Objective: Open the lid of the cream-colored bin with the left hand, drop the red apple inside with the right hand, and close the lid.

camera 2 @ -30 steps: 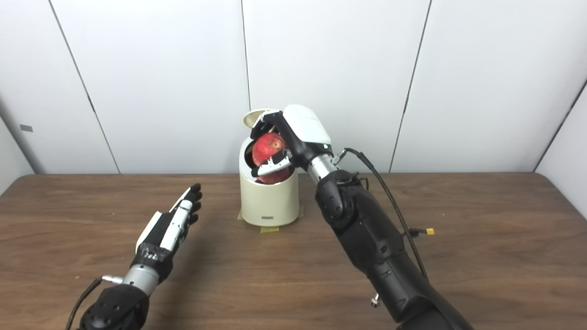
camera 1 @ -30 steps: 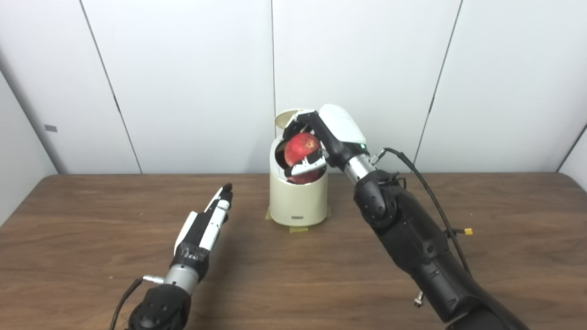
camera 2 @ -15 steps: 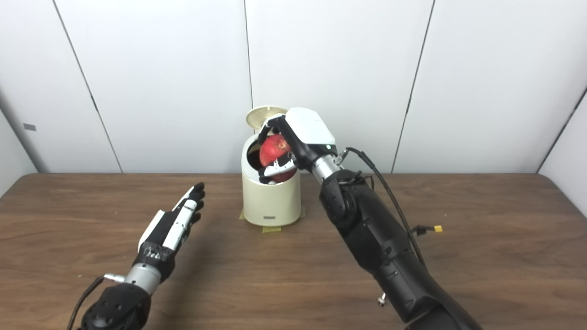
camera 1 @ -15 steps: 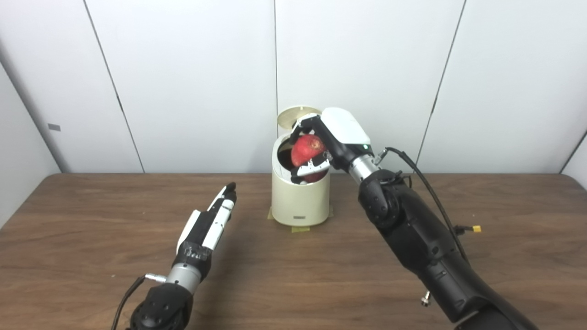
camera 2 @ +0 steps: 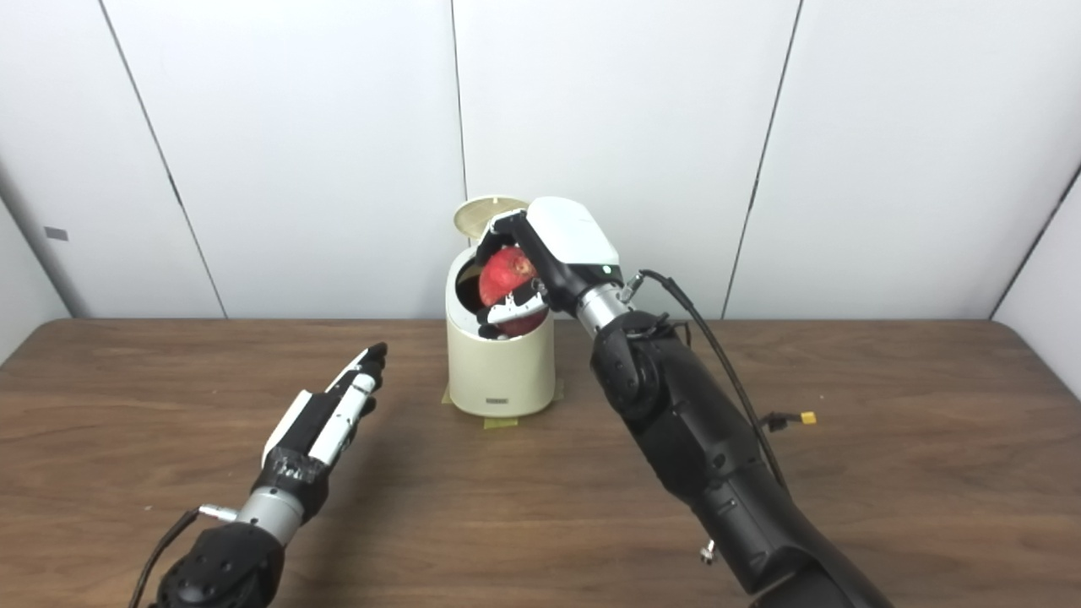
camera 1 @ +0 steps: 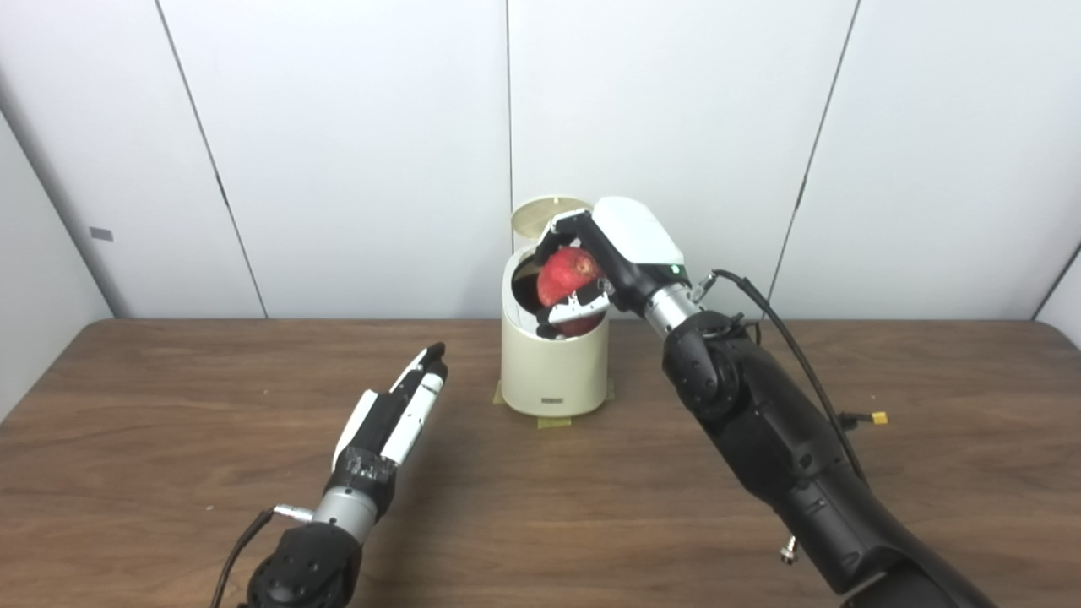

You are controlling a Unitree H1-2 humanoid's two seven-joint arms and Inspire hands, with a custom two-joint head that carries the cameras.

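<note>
A brown wooden desk (camera 1: 169, 473) runs back to a white panelled wall (camera 1: 338, 127). Nearest, the left hand (camera 1: 393, 414) hovers low over the desk, empty, its fingers straight and close together, pointing toward the bin (camera 1: 553, 371), which it does not touch. Farther back, the bin's lid (camera 1: 540, 215) stands raised, and the right hand (camera 1: 604, 262) has its fingers wrapped around the apple (camera 1: 567, 272), holding it at the bin's open mouth, partly below the rim.
</note>
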